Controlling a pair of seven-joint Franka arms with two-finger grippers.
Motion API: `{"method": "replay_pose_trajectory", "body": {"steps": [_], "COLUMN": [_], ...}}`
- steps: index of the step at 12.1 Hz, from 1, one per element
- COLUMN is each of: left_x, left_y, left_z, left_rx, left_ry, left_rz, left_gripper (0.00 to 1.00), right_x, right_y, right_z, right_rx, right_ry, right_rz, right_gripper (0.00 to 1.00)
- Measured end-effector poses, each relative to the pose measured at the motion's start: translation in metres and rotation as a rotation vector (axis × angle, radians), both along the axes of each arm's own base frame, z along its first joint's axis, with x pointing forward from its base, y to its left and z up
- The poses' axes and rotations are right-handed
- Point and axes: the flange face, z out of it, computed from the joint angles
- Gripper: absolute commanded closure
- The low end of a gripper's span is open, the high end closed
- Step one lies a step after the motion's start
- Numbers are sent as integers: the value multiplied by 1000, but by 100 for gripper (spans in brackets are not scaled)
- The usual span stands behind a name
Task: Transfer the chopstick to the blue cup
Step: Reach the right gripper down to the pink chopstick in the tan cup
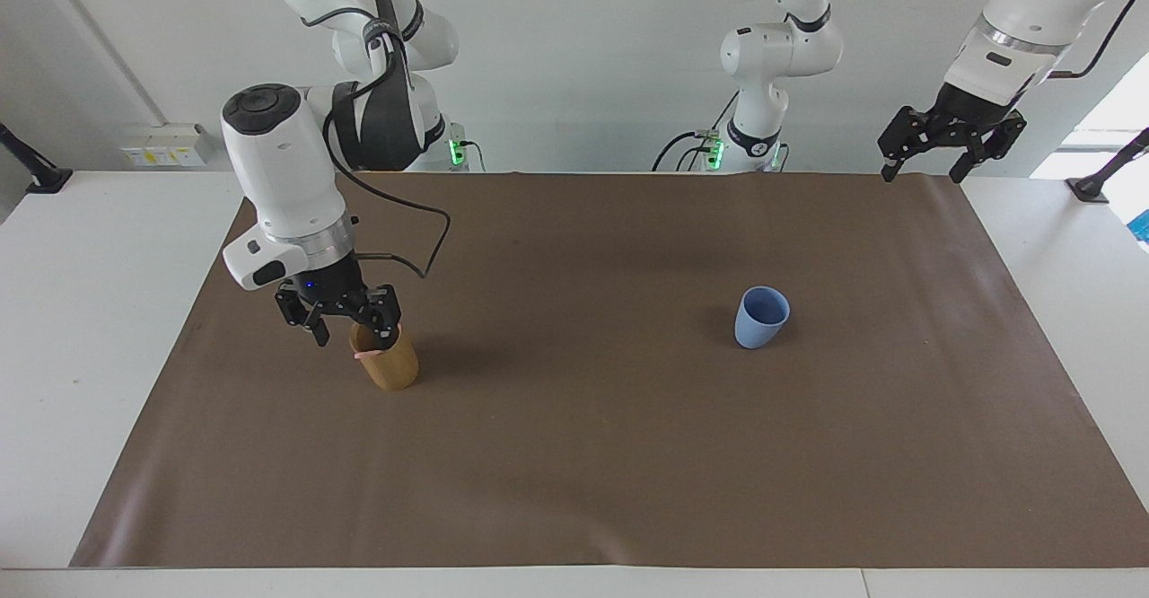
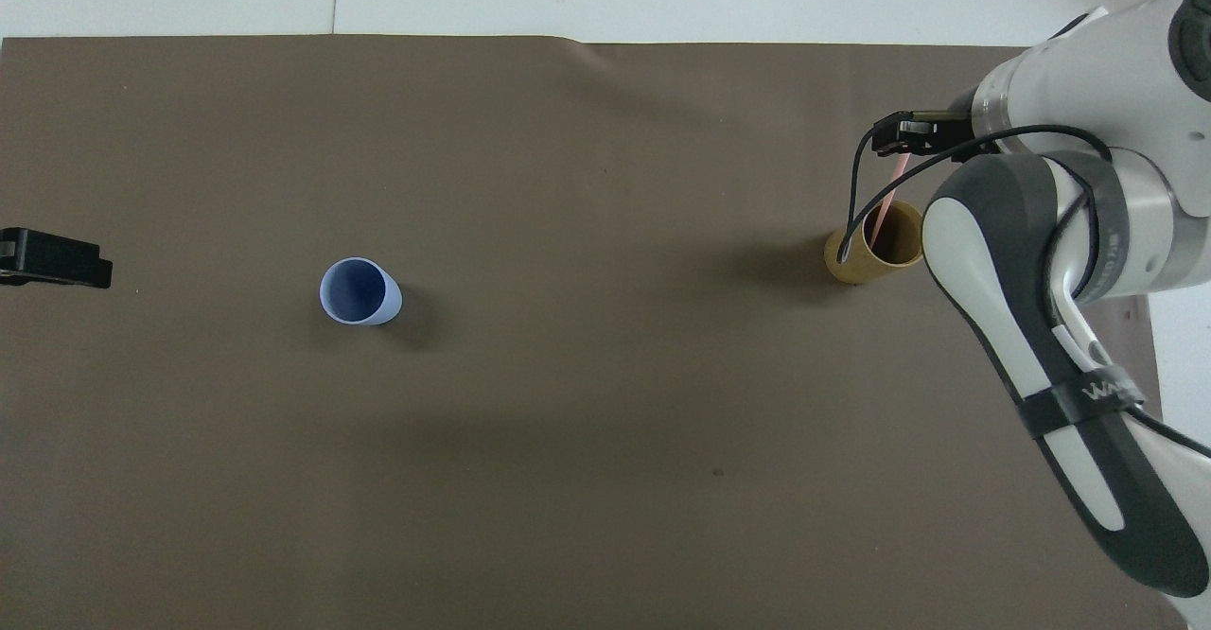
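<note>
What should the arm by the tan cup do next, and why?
Probably close on the chopstick: the right gripper hangs right at the tan cup, its fingers not visibly gripping the stick, which leans out of that cup. The blue cup holds nothing.

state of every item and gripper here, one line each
chopstick: standing tilted in the tan cup, top end under the right gripper
tan cup: upright, holds the chopstick
blue cup: upright, empty
right gripper: open, well above the tan cup's rim
left gripper: open, waiting, raised over the mat's edge
</note>
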Motion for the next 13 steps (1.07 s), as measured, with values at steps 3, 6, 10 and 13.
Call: {"method": "replay_pose_trajectory", "body": {"steps": [3,6,10,13], "left_x": [0,0,0,0], "left_y": [0,0,0,0], "left_z": [0,0,0,0], "left_rx": [0,0,0,0], "left_ry": [0,0,0,0], "left_rz": [0,0,0,0], "left_gripper": [0,0,0,0], "right_x": [1,0,1,1], "right_y": [-2,-2,-2,-2], "right_z": [-8,-11,-11,-12], "right_rx": [-15,-16,-9,-4], "right_ry": [5,8,-1,-1], "right_rz": [66,71,68,67], "right_gripper": [51,52,58,58]}}
